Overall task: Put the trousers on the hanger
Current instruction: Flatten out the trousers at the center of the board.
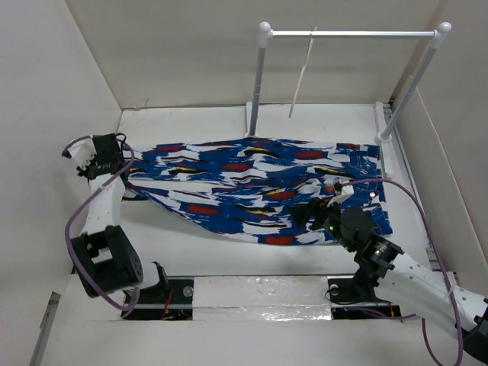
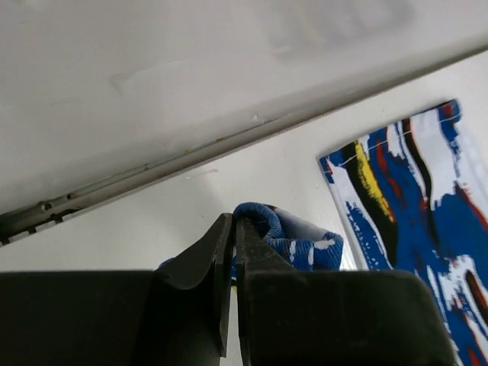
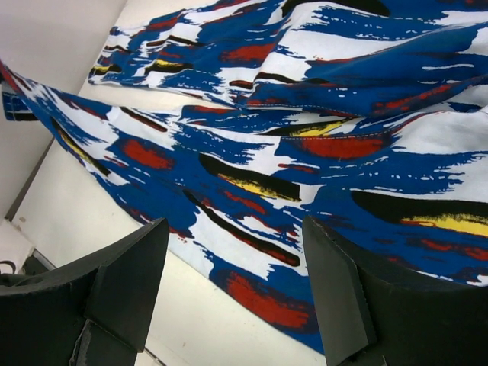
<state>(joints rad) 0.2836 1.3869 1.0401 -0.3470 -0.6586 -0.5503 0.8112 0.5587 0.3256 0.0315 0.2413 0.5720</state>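
The soft bright-blue trousers with white, red, black and yellow patches (image 1: 252, 187) lie spread across mid-frame in the top view. Their left end sits near the left wall, pinched between the closed fingers of the left gripper (image 2: 233, 229). The right gripper (image 3: 235, 236) hovers, jaws wide apart, over their lower-right edge. The thin cream-white hanger (image 1: 302, 76) hangs from the metal crossbar (image 1: 351, 33) at upper centre. Bare white table (image 1: 198, 252) shows below the trousers.

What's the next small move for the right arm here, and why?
Probably hold the right gripper still and open while the left arm lays out the trousers and lets go. Its jaws stand open above the fabric, holding nothing, while the left gripper is shut on a fold at the left end.
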